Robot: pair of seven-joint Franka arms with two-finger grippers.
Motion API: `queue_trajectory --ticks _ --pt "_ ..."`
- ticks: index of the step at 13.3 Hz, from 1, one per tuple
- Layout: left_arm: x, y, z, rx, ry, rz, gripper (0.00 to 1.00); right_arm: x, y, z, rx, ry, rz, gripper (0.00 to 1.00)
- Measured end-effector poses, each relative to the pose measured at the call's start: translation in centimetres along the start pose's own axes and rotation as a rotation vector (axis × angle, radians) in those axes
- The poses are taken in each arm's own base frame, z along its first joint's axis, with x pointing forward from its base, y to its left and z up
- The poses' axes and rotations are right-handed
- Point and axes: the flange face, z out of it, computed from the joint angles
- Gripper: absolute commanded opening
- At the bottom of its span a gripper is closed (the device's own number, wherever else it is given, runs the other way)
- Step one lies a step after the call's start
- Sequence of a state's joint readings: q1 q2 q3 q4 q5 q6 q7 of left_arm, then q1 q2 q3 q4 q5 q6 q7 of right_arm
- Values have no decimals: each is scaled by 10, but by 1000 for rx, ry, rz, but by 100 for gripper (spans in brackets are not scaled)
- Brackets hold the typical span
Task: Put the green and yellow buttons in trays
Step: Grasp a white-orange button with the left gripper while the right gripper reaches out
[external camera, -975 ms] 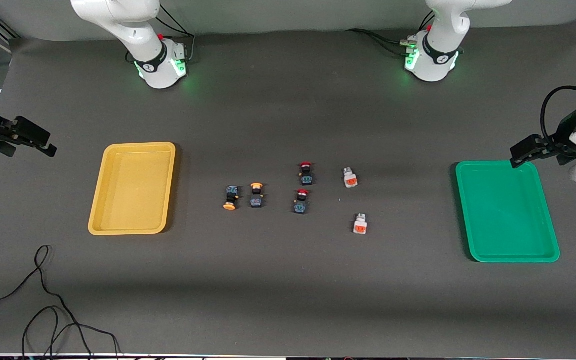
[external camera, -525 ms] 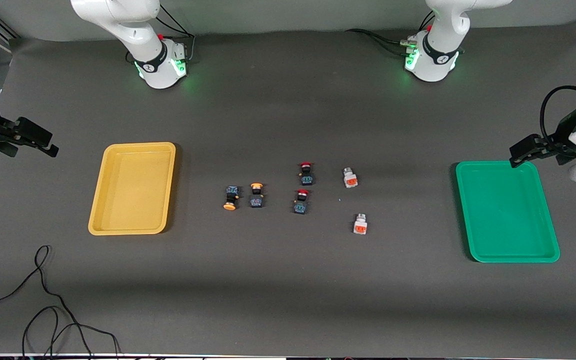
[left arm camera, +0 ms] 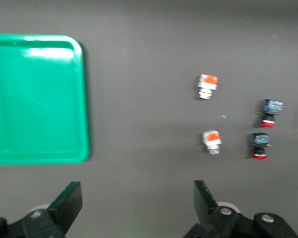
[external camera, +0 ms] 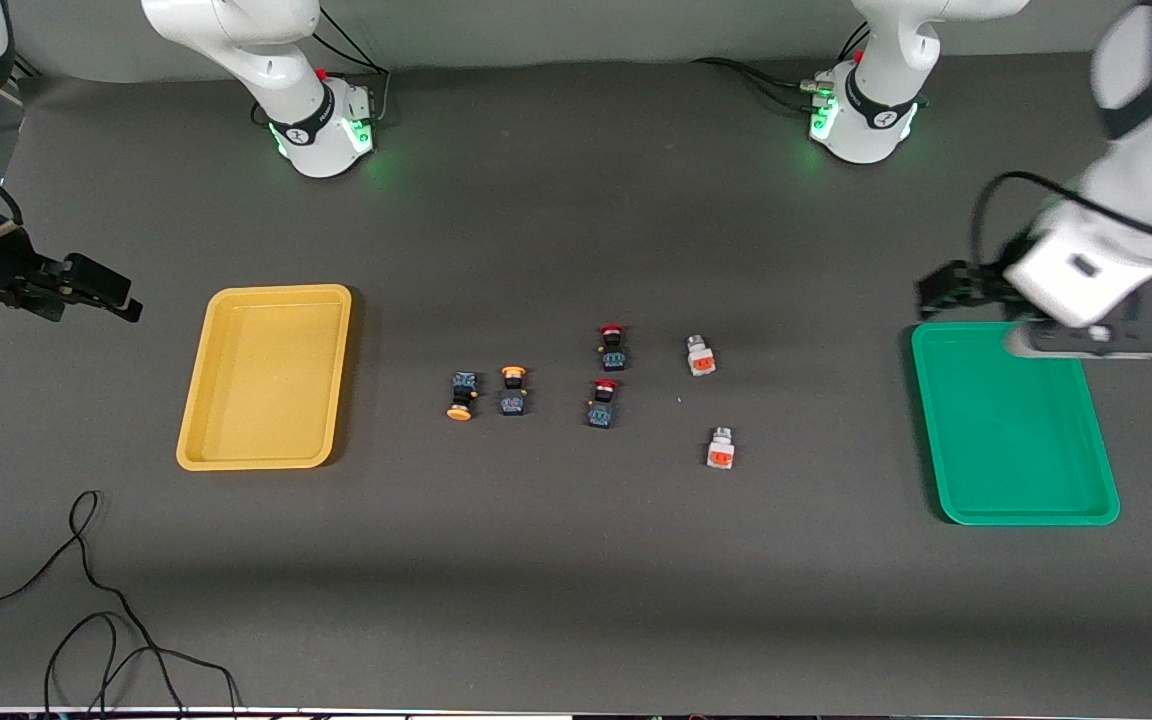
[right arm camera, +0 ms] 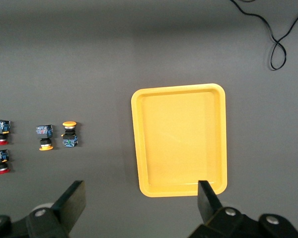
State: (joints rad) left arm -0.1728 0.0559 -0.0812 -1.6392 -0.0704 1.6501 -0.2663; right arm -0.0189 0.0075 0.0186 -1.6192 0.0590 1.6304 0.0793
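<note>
Two dark buttons with orange-yellow caps (external camera: 461, 396) (external camera: 513, 390) lie side by side mid-table; they also show in the right wrist view (right arm camera: 44, 136) (right arm camera: 69, 134). Two white buttons with orange-red ends (external camera: 700, 355) (external camera: 720, 448) lie toward the green tray (external camera: 1016, 440); they also show in the left wrist view (left arm camera: 207, 86) (left arm camera: 212, 141). The yellow tray (external camera: 266, 400) is empty, and so is the green one. My left gripper (external camera: 939, 288) is open and empty over the green tray's corner nearest the bases. My right gripper (external camera: 114, 297) is open and empty over the table beside the yellow tray.
Two dark blocks with red caps (external camera: 612, 346) (external camera: 603, 402) lie between the yellow-capped and the white buttons. A black cable (external camera: 86, 600) loops on the table near the front camera at the right arm's end.
My left arm has swung in toward the table's middle, its gripper now at the green tray's corner. My right gripper has shifted slightly toward the yellow tray. The buttons have not moved.
</note>
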Motion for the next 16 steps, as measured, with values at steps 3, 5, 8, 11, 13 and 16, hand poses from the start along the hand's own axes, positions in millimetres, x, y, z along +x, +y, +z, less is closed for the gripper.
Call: queue_trajectory --ticks 3,5,8,11,13,16 --pt "-37 99 8 17 7 -29 100 7 0 16 -2 -27 1 100" --pt "-70 157 15 61 33 -52 100 10 1 21 -2 -35 3 100" --pt "-106 212 34 91 54 -52 100 10 5 19 -2 -32 10 100" --pt "-97 211 79 85 62 -63 100 12 10 16 -2 -24 17 100" --pt "-87 205 121 81 61 -73 100 13 9 15 -2 -22 16 100" --pt "-78 204 184 68 67 -67 100 14 4 22 -3 -39 5 100"
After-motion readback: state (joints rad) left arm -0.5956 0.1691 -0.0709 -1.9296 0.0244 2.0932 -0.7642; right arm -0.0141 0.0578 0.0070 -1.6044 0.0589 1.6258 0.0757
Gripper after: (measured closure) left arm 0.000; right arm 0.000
